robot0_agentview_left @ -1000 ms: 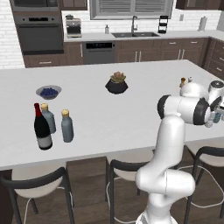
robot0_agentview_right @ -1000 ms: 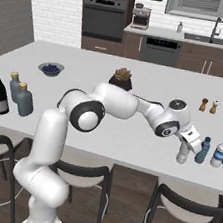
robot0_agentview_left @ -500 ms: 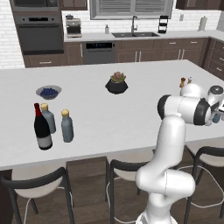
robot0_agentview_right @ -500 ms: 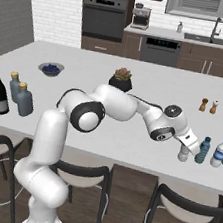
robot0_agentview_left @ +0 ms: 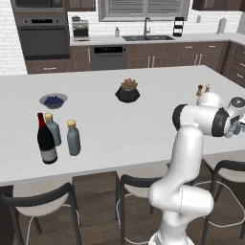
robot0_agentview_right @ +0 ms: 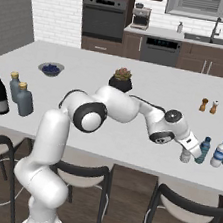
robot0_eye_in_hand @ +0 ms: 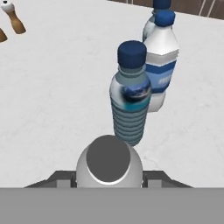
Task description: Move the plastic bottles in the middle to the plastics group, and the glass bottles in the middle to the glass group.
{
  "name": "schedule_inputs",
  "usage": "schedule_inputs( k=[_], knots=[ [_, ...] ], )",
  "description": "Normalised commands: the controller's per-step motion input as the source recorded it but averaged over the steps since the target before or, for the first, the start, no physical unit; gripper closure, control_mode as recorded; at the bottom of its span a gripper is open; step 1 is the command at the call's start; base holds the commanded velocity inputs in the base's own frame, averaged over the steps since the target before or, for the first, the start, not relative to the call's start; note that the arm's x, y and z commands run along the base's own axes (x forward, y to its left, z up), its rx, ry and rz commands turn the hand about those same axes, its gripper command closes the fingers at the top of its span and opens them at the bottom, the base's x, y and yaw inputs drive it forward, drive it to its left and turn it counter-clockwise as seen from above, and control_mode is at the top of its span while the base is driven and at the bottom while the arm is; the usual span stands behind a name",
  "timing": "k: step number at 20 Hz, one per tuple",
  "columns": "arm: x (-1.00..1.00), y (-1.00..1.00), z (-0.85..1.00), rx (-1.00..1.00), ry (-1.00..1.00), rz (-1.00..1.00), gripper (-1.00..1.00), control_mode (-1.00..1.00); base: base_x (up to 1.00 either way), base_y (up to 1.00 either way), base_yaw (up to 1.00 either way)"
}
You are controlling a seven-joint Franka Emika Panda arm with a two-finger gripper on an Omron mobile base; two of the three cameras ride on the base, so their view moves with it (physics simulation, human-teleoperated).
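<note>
Gripper (robot0_agentview_right: 190, 151) has dropped a little over the last second. The grey-capped plastic bottle (robot0_eye_in_hand: 108, 159) is now low on the counter (robot0_agentview_right: 128, 146), just beside the nearest blue-capped water bottle (robot0_eye_in_hand: 130, 105), on its near side. Jaws are pinched on the grey-capped bottle, finger tips flanking it.

We read this as set-down at the plastics group, release not yet done. We can't tell whether it touches the blue-capped bottle. Versus the earlier frame, the wrist sits lower and the blue-capped bottle hasn't moved.
</note>
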Motion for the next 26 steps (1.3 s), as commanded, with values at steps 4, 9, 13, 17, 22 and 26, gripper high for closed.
schedule_inputs(
  k=[4, 9, 13, 17, 22, 26],
  knots=[
    [0.0, 0.0, -0.07, 0.0, 0.0, 0.0, 1.0, -1.0, 0.0, 0.0, 0.0],
    [0.0, 0.0, 0.0, 0.0, 0.0, 0.0, -1.0, -1.0, 0.0, 0.0, 0.0],
    [0.0, 0.0, 0.02, 0.0, 0.0, 0.0, -1.0, -1.0, 0.0, 0.0, 0.0],
    [0.0, 0.0, 0.15, -0.03, 0.0, 0.0, -1.0, -1.0, 0.0, 0.0, 0.0],
    [0.0, 0.0, 0.3, -0.05, 0.0, 0.0, -1.0, -1.0, 0.0, 0.0, 0.0],
    [0.0, 0.0, 0.5, -0.08, 0.0, 0.0, -1.0, -1.0, 0.0, 0.0, 0.0]
  ],
)
